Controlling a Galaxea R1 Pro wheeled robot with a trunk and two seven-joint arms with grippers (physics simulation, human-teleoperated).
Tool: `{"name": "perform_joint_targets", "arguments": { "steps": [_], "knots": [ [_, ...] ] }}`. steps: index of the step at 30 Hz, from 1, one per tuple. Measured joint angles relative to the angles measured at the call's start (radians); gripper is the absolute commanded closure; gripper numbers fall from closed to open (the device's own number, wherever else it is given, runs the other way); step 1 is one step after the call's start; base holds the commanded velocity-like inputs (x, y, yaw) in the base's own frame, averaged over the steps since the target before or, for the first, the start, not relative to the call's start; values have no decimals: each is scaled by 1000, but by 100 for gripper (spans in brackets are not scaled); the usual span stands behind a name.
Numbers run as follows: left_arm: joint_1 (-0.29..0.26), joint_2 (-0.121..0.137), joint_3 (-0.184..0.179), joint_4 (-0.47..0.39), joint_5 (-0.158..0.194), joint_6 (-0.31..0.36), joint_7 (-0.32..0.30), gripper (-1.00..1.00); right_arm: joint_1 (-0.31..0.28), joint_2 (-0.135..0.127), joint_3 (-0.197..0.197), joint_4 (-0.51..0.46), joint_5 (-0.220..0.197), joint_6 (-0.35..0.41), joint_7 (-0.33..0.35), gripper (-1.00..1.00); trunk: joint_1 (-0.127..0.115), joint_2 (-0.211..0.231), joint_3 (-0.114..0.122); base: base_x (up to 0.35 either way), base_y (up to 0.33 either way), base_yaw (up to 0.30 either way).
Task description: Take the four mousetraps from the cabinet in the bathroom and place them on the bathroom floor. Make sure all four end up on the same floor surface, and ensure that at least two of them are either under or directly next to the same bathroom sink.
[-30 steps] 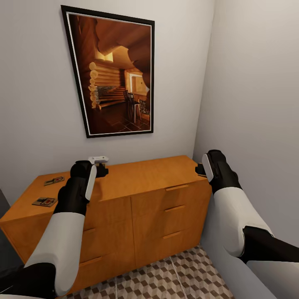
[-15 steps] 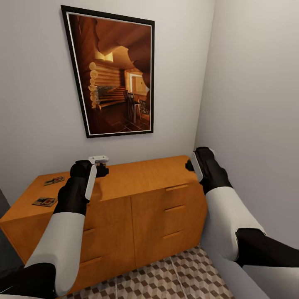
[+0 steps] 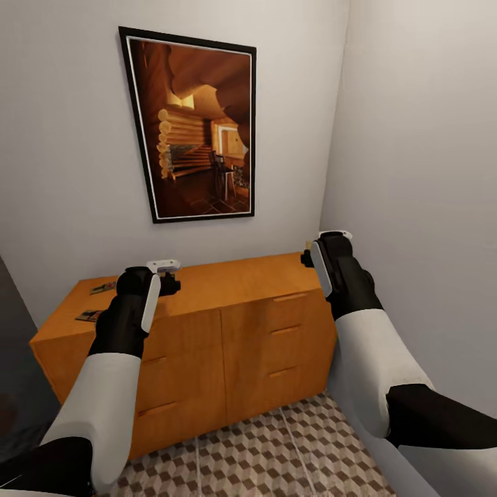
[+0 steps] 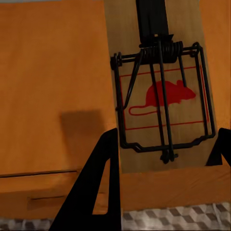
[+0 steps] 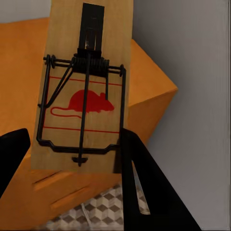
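From my head camera I look down into a narrow corner with pale grey walls, where a framed picture (image 3: 197, 124) of a log interior hangs above the orange-brown cabinet (image 3: 228, 338). The cabinet stands on the cube-patterned bathroom floor (image 3: 276, 452), its drawer fronts facing me. Two mousetraps (image 3: 102, 288) lie on the cabinet's flat top near its far left end, one behind the other (image 3: 88, 315), slightly apart. My left gripper (image 3: 166, 276) hangs over the cabinet top, and my right gripper (image 3: 310, 257) is raised above the cabinet's right end, close to the side wall. In my left wrist camera, a mousetrap (image 4: 161, 86) with a red mouse print and dark wire sits between my black fingers (image 4: 98, 187), pinched there, with the cabinet top and a strip of floor tile behind it. In my right wrist camera, another mousetrap (image 5: 84, 91) is clamped between my fingers (image 5: 144, 187) the same way, held over the cabinet's corner beside the grey wall, with tiles below.
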Motion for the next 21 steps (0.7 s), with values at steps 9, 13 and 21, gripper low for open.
{"name": "perform_joint_targets", "arguments": {
  "steps": [9, 13, 21],
  "knots": [
    [0, 0, 0, 2, 1, 1, 0, 100, 13, 0, 1, -2, 0, 0, -1, 100, 0, 0, 0, -345, 0, 0],
    [0, -1, 0, 2, 1, 2, 0, 100, 19, 0, 1, -2, 1, 0, -1, 100, 0, 0, 0, -346, 0, 0],
    [0, -4, 0, 19, 3, 1, 0, 100, 21, 0, 1, -2, 0, 0, -1, 100, 0, 0, 0, -346, 0, 0]
  ]
}}
